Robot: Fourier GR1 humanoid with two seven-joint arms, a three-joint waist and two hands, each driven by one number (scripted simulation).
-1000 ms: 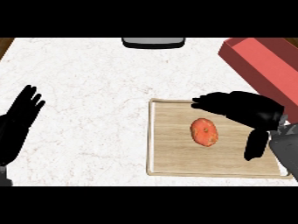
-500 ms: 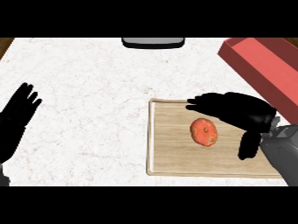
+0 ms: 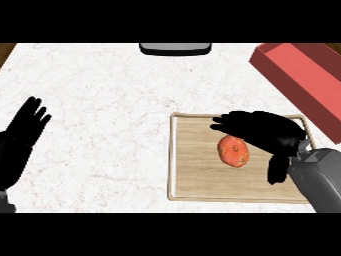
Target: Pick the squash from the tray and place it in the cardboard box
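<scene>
While I'm looking straight down at the desk [image 3: 99, 100], the squash [image 3: 234, 151] is lying on the wooden tray [image 3: 202, 185], at about the tray's middle, and that one squash is all the tray holds. My right hand [image 3: 265, 131] is over the tray's upper right part. Its fingers [image 3: 228, 123] stretch out to the left and arch over the top end of the squash, and the thumb hangs down on the squash's right side with a gap between them. So those fingers are open, not wrapped round anything; whether they actually touch the squash's top I honestly can't tell. The cardboard box [image 3: 313, 85] looks red and sits at an angle at the desk's upper right, just beyond the tray's corner. From this angle I can make out its inside. My left hand [image 3: 14, 142] rests at the left edge, fingers straight and pointing up, holding nothing. Some dark grey thing [image 3: 174, 48] sits at the far edge, around the middle.
</scene>
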